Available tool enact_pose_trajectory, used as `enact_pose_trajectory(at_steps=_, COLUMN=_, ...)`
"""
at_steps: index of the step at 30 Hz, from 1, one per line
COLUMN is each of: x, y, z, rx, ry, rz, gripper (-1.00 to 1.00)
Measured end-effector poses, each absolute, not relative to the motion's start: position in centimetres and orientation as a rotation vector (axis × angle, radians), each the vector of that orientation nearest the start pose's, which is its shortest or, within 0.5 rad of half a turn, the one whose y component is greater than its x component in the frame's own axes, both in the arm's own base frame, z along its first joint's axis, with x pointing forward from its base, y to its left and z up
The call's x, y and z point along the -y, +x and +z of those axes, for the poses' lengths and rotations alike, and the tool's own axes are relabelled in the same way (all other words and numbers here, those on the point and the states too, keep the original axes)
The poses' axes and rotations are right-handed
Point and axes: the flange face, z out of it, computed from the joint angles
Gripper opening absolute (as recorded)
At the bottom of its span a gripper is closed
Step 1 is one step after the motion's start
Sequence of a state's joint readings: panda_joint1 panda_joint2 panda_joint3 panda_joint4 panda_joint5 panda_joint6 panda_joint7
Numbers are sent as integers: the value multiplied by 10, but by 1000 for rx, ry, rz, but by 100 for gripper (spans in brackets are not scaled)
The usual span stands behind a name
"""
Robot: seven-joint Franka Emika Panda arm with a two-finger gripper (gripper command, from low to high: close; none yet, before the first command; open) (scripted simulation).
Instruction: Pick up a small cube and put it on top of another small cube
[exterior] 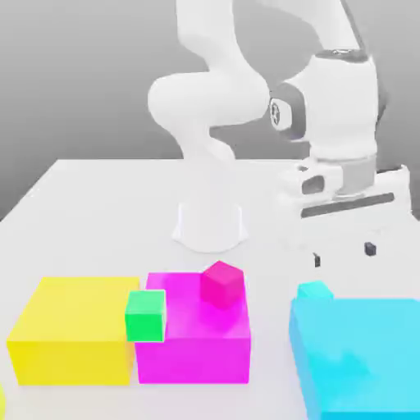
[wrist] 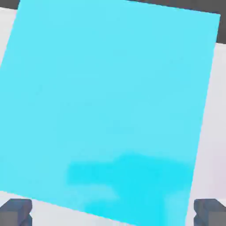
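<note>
Going by the exterior view from its left, a yellow block (exterior: pixel 74 328) sits first, then a magenta block (exterior: pixel 193 340) touching it on the right, which serves as the landmark here. A small green cube (exterior: pixel 145 315) rests at the magenta block's upper left corner, and a small magenta cube (exterior: pixel 223 284) sits tilted on top of it toward the back. Well to the right of the magenta block stands the large cyan block (exterior: pixel 361 357), and the small cyan cube (exterior: pixel 314 291) lies just at its back left corner, behind the big cyan block. The gripper (exterior: pixel 344 254) hangs above and just right of the small cyan cube, jaws spread wide and holding nothing; in the hand view its fingertips (wrist: pixel 16 211) frame the big cyan block's top (wrist: pixel 110 106). By my reading nothing is done yet: the cube is ungrasped, so descent, grasp, lift and stacking all remain. No writing, brand or label appears anywhere.
</note>
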State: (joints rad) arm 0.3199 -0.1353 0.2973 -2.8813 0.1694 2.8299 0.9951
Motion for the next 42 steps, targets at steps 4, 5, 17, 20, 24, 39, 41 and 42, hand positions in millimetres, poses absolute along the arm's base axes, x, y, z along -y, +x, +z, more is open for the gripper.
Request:
enact_pose_trajectory(at_steps=4, x=-196, y=266, z=188, rx=-791, ry=-3034, rz=-7, gripper=0)
enact_pose_trajectory(at_steps=5, x=-197, y=266, z=182, rx=-787, ry=-3037, rz=-5, gripper=0)
enact_pose_trajectory(at_steps=17, x=-197, y=261, z=129, rx=-783, ry=-3039, rz=0, gripper=-100)
enact_pose_trajectory(at_steps=20, x=-197, y=261, z=128, rx=-783, ry=-3040, rz=-1, gripper=-100)
enact_pose_trajectory(at_steps=24, x=-198, y=265, z=151, rx=-779, ry=-3038, rz=-4, gripper=-100)
enact_pose_trajectory(at_steps=39, x=-143, y=312, z=246, rx=-577, ry=-3073, rz=23, gripper=-100)
enact_pose_trajectory(at_steps=41, x=-126, y=321, z=260, rx=-526, ry=-3080, rz=23, gripper=-100)
enact_pose_trajectory(at_steps=42, x=-117, y=326, z=267, rx=-501, ry=-3083, rz=22, gripper=-100)
